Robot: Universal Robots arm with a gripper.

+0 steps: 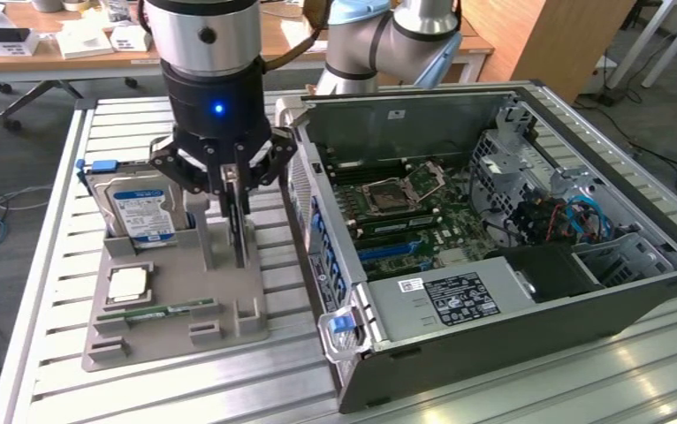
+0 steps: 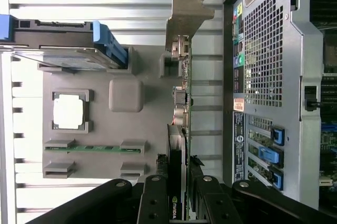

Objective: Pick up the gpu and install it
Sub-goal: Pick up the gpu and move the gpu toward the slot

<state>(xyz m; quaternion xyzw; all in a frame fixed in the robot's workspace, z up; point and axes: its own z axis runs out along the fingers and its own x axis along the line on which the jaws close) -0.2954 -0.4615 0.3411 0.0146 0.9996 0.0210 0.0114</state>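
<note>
The gpu (image 1: 239, 231) is a thin dark card seen edge-on, standing upright over the grey holder tray (image 1: 235, 334). My gripper (image 1: 235, 187) hangs straight above it with its black fingers shut on the card's upper edge. In the wrist view the gpu (image 2: 182, 103) runs away from the gripper (image 2: 181, 205), and its pale metal bracket (image 2: 185, 16) is at the far end. The fingers (image 2: 156, 203) press on both faces of the card. Whether its lower edge still sits in the holder's slot cannot be told.
The open computer case (image 1: 621, 291) lies at the exterior view's right, its motherboard (image 1: 404, 208) exposed. On the holder tray are a blue-labelled hard drive (image 1: 144, 212), a CPU (image 1: 127, 283) and a green RAM stick (image 1: 164, 313). All stands on a slatted metal table (image 1: 32, 291).
</note>
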